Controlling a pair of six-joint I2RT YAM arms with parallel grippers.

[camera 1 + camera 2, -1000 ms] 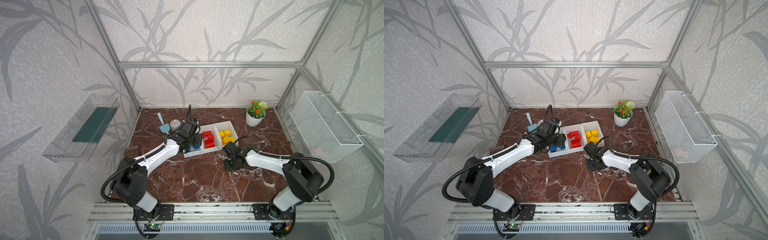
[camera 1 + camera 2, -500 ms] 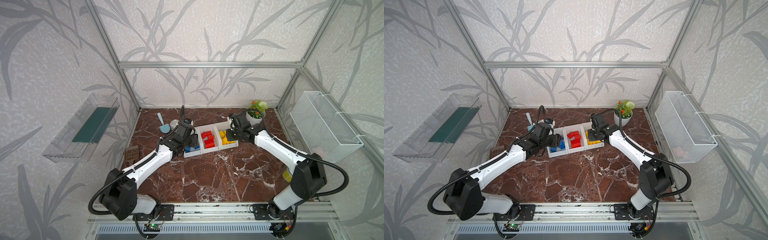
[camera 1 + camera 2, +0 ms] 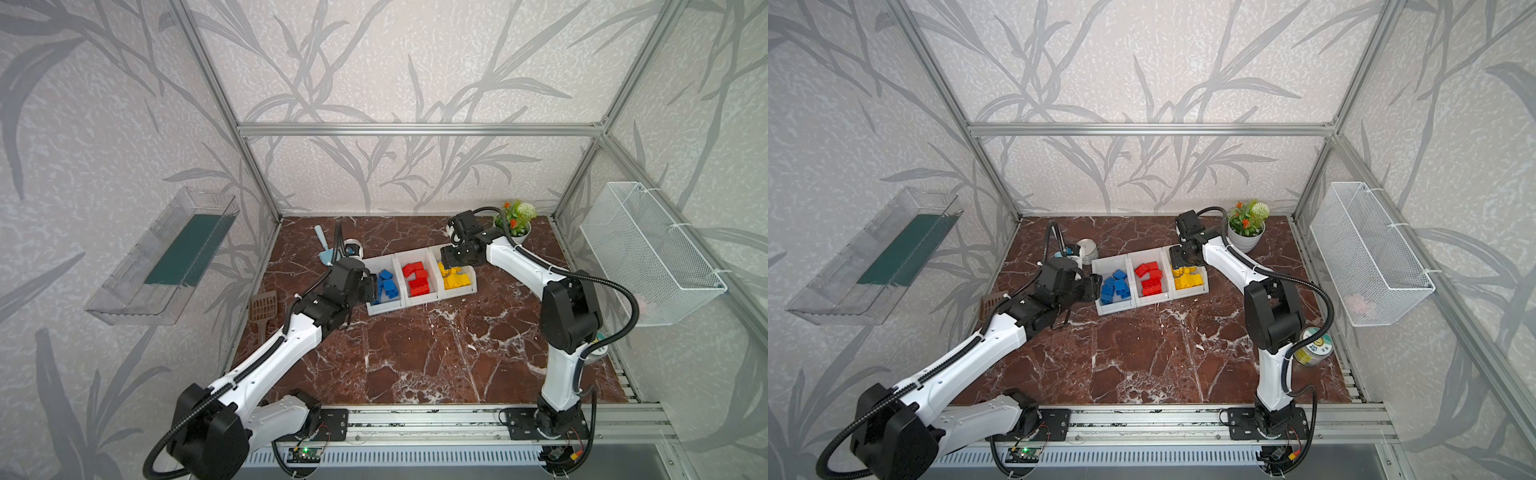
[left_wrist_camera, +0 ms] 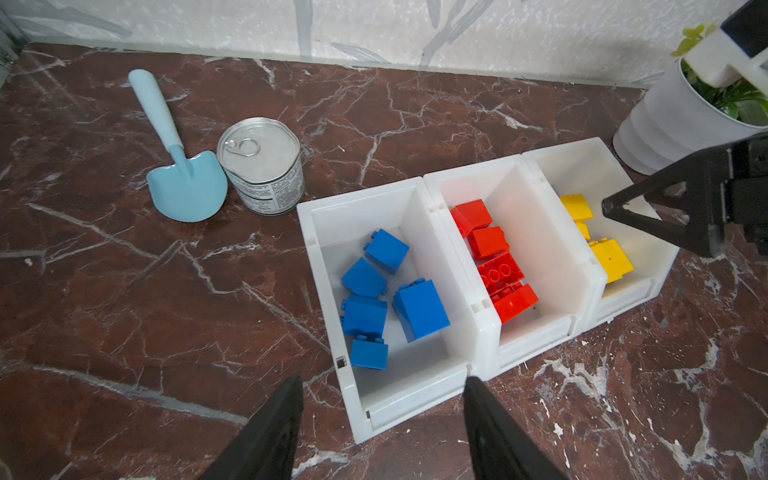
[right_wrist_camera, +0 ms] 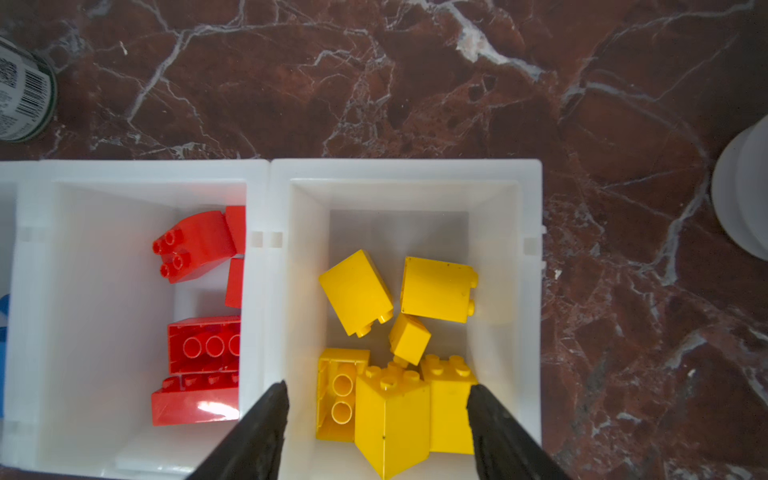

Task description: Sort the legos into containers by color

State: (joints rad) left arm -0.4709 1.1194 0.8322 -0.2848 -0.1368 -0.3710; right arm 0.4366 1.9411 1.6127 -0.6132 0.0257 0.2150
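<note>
L gripper (image 4: 382, 379) spread wide, empty, just in front of the containers (image 4: 428, 183), blue end. R gripper (image 5: 378, 385) also wide, empty, over the yellow legos (image 5: 436, 286). All legos binned by color afaict.

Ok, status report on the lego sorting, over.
Left gripper open, empty. Right gripper open above yellow legos. Legos sorted by color in containers. Can beside them, not blocking.

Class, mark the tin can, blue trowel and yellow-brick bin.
tin can (image 4: 259, 151): left wrist view, lid
blue trowel (image 4: 187, 189): left wrist view, blade
yellow-brick bin (image 5: 405, 170): right wrist view, bare rim
</note>
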